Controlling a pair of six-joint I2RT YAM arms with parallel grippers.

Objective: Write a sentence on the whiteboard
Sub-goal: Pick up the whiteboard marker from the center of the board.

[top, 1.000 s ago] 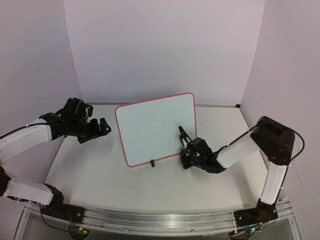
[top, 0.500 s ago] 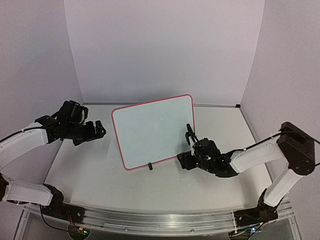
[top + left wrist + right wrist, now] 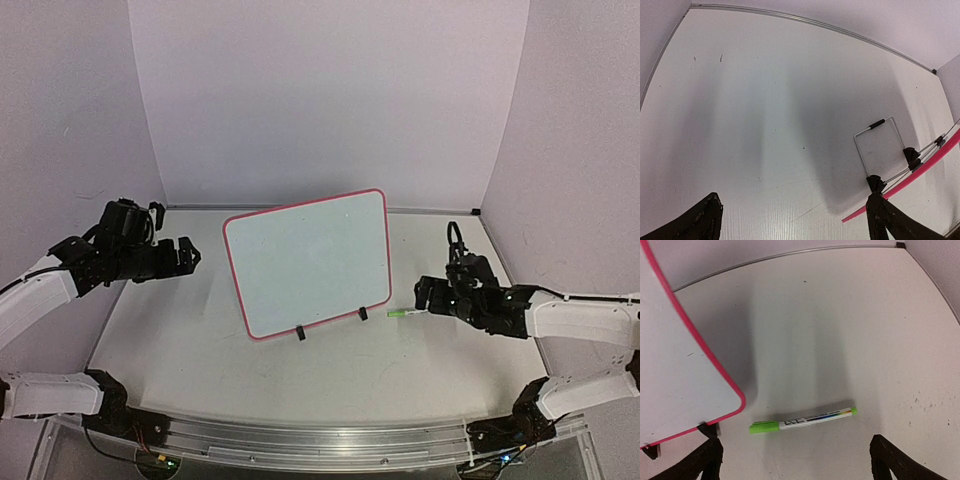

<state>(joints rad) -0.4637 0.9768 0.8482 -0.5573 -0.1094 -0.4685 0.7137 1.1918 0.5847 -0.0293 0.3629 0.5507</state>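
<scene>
Having released the marker [image 3: 802, 420] and drawn back toward frame right, the right gripper [image 3: 795, 455] gapes empty, like the left gripper [image 3: 792, 215], yet the whiteboard [image 3: 310, 265] looks unwritten.

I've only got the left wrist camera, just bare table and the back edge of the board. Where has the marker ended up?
Observer: The marker lies flat on the table, just right of the whiteboard's right foot, green cap toward the board.
Operator: Is the right gripper holding it?
Observer: No. The right gripper is open, and the marker lies free ahead of its fingers.
Operator: Any writing on the board?
Observer: From the top camera the face looks blank; I can make out no words.
</scene>
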